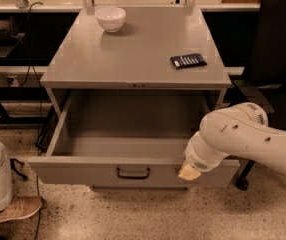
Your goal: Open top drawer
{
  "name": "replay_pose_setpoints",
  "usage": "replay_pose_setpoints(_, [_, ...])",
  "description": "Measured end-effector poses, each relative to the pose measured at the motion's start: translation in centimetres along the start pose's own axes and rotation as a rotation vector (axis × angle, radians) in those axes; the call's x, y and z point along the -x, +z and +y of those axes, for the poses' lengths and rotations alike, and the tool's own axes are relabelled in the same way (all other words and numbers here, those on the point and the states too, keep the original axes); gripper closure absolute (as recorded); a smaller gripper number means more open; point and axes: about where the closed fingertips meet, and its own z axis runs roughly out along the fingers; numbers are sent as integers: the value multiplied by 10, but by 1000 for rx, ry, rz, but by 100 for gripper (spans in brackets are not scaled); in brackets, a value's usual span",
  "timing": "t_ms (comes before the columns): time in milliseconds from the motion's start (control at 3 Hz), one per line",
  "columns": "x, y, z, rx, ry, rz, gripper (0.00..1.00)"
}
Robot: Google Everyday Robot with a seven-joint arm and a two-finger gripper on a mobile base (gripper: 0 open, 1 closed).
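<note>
Large grey metal top drawer [83, 170] stands pulled out.
The pincer [189, 172] sits against the right end of its front panel; whether open or closed cannot be told.

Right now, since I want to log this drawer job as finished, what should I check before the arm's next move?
1. Top drawer pulled out, inside showing: ok.
2. Claw at the drawer front's right end, off the handle: ok.
3. Bowl and black flat item resting on the cabinet top: ok.
4. Floor left of the drawer free: not ok, a person's shoe is there.
5. Room behind the arm: cannot tell, a black chair stands close.
</note>
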Motion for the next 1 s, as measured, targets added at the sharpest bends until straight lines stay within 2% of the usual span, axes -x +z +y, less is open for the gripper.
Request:
replay_pose_setpoints(333, [0,-1,0,-2,-2,0,52])
replay_pose_setpoints(1000, [0,-4,-2,-5,-5,-4,5])
